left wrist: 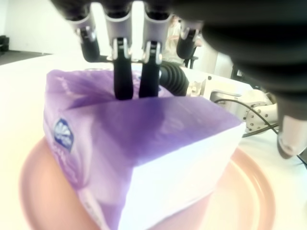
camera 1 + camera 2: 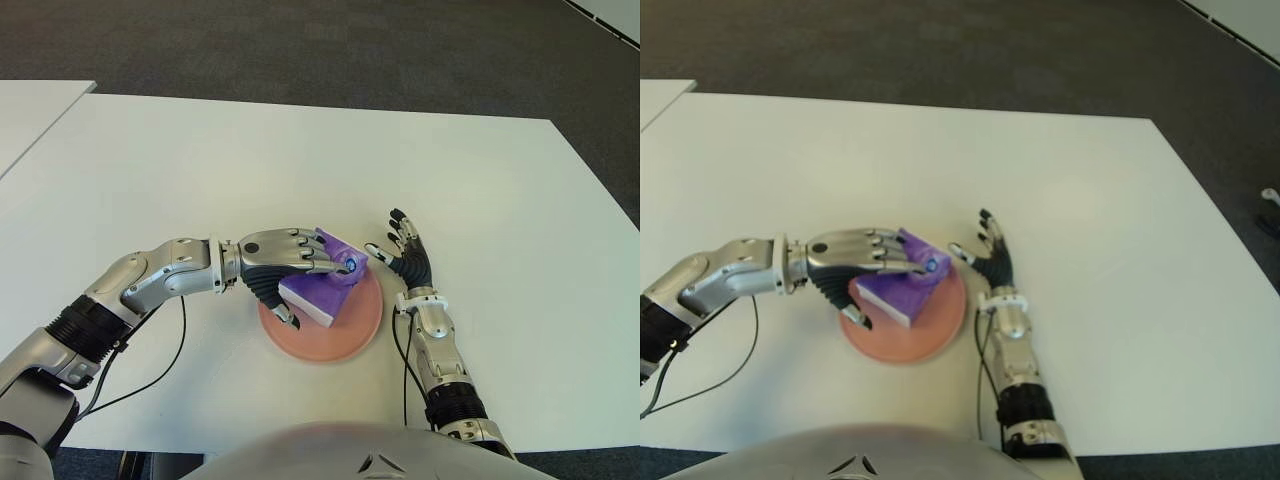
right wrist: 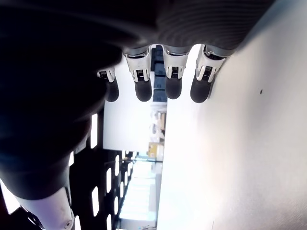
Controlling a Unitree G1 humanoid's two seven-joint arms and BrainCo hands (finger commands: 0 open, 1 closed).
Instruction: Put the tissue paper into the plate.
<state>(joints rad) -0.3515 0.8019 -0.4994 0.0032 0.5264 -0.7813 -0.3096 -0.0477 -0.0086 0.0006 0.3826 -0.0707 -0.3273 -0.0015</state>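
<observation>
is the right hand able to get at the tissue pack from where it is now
Probably yes. The right hand shows open, just beside the plate on its right, with nothing between it and the tissue pack. But the left hand is open over the pack's top, so only its right end looks free to touch.

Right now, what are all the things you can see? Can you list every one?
Purple plastic-wrapped pack of tissue paper: one, purple with white sides, tilted over the plate, under the left hand.
Round pink plate: one, pink, on the white table near the robot's edge, under the pack.
White table: one, white, fills most of the view; a corner of a second white table shows to the left.
Dark carpet floor: grey, beyond the tables.
Black cables: two, one hanging by each forearm.
Left hand: silver and black, fingers spread over the pack, over the plate.
Right hand: fingers spread, holding nothing, just right of the plate.
</observation>
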